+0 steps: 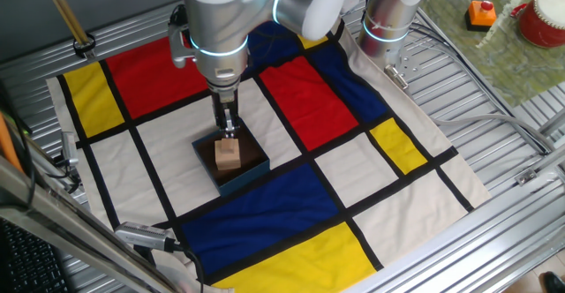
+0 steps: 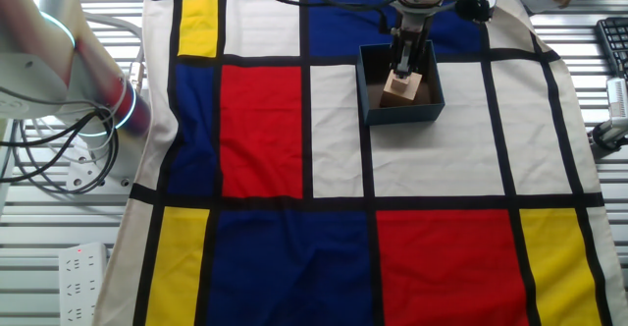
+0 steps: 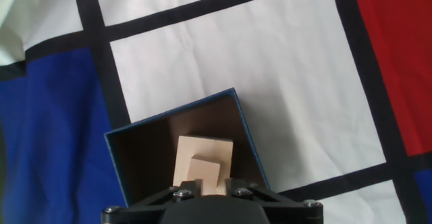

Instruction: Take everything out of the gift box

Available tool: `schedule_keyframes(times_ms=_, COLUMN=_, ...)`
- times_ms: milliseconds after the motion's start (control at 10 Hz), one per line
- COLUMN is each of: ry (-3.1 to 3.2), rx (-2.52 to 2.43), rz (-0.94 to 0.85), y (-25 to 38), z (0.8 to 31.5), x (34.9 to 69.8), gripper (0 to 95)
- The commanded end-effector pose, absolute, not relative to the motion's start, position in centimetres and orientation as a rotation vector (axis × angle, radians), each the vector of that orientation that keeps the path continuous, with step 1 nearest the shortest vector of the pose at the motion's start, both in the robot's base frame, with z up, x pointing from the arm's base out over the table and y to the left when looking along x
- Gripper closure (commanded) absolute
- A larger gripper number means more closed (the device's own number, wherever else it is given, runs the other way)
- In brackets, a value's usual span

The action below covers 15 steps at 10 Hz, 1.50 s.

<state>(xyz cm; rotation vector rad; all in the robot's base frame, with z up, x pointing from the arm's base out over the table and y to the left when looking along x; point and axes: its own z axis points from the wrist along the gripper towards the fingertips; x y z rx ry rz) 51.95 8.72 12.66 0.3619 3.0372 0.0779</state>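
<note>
The dark blue gift box sits on a white square of the patterned cloth, its brown inside open to view. A light-tan wooden block stands inside it. My gripper points straight down into the box. In the hand view its two dark fingers sit tight against the block's upper part, so it looks shut on the block. I cannot tell whether the block still rests on the box floor.
The colour-block cloth covers a slatted metal table. A second arm's base stands at the back. An orange toy with a red top and a red pot lie far right. A power strip and keyboard sit off the cloth.
</note>
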Motion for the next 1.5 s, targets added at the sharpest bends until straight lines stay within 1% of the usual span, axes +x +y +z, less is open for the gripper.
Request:
schedule_keyframes(times_ms=100, ry=3.034, rx=0.369, rz=0.066, y=8.9, z=12.3, x=52.3, gripper=57.0)
schedule_keyframes(times_ms=1500, ry=3.027, rx=0.366, rz=0.048, y=9.5, z=9.8, x=52.6, gripper=57.0)
